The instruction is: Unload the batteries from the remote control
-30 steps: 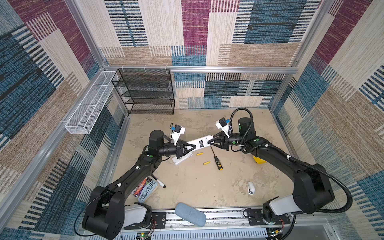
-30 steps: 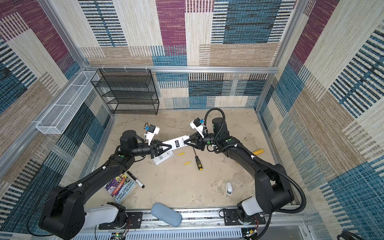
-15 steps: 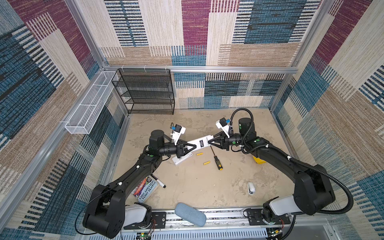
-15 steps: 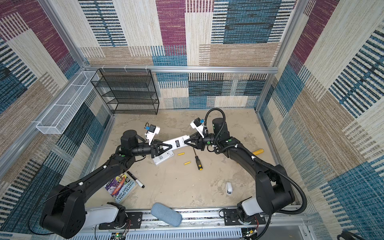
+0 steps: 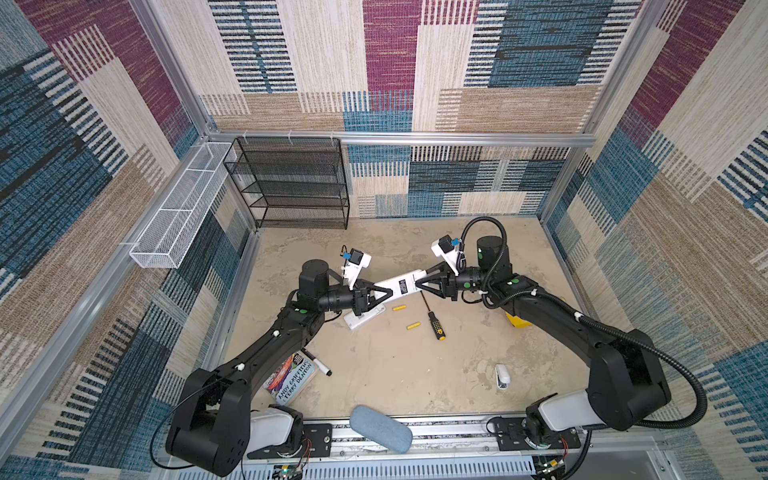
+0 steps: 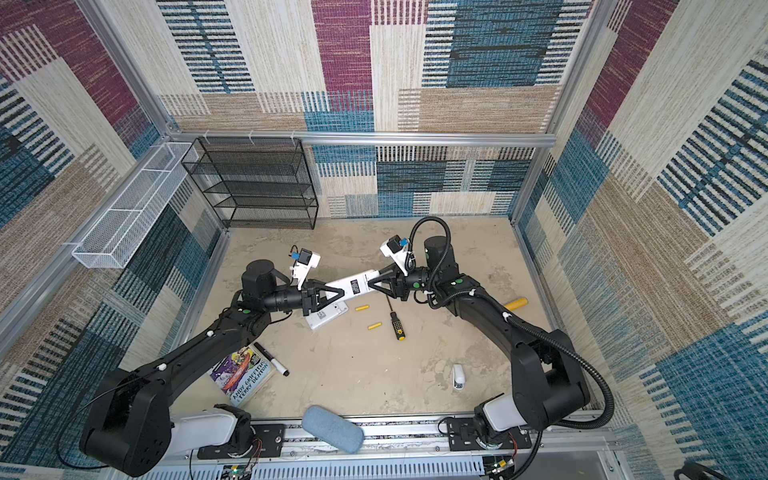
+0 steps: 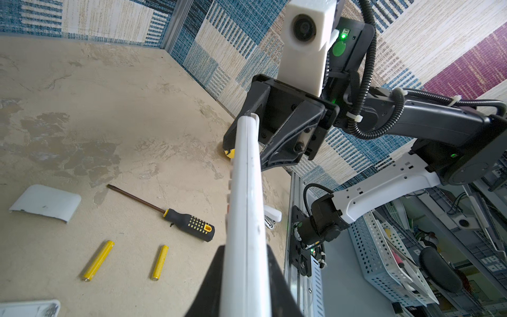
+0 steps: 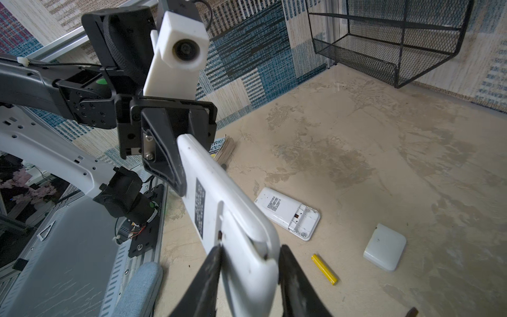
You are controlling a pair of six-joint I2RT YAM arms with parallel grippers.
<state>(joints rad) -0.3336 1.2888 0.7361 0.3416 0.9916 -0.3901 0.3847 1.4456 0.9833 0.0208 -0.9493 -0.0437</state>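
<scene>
Holding a white remote clear of the surface between my two pincers, I have it spanning the middle of the surface with its labelled back turned up. My left pincer is clamped narrow on one end, with a finger on each long side in the left wrist view. My right pincer straddles the other end. In the right wrist view one of its fingers lies against the remote's edge and the other sits just beside the opposite edge; I cannot tell whether it presses.

Two yellow batteries lie loose on the surface near its middle, just to the near-edge side of the held remote. They are close together but apart, and neither pincer touches them. A black-and-yellow screwdriver lies just beside them, toward the right edge. A second remote lies flat below my left pincer with its battery bay uncovered, and a loose white cover rests near it.
</scene>
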